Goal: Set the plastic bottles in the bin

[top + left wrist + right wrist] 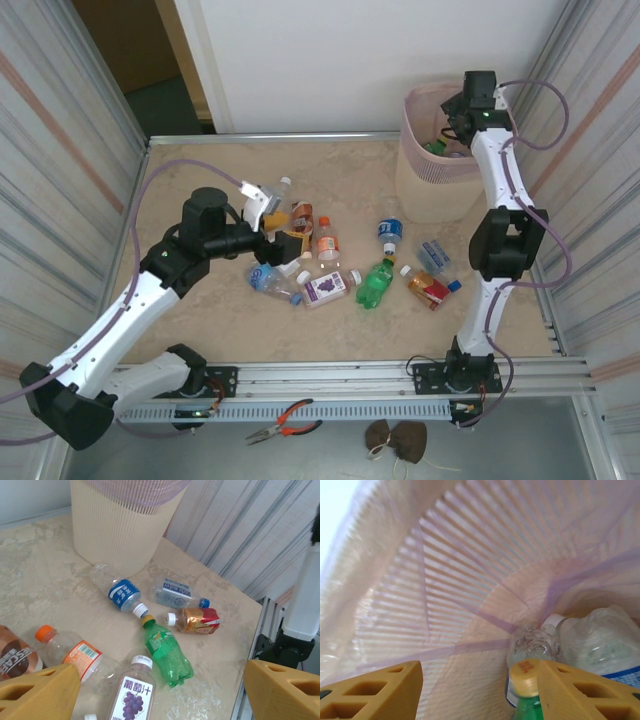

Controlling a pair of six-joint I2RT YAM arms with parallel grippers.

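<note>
Several plastic bottles lie across the middle of the table: a green one [376, 283], a grape-label one [328, 288], an orange-label one [325, 240], a blue-label one [388, 230] and a red-label one [428, 288]. My left gripper [265, 205] hovers open over the left of this group. In the left wrist view the left gripper [160, 680] holds nothing, with the green bottle [167, 652] and grape bottle [132, 692] below. My right gripper [455, 130] is inside the top of the pink bin [425, 185]. The right gripper [480, 675] is open. A green bottle with a yellow cap [524, 682] rests against one finger [585, 690], above clear bottles [600, 642].
The bin [120, 525] stands at the back right, by the corrugated wall. A clear blue-capped bottle [434, 256] and a brown bottle [302, 215] also lie on the table. Pliers [285, 420] rest on the near ledge, past the rail [330, 375].
</note>
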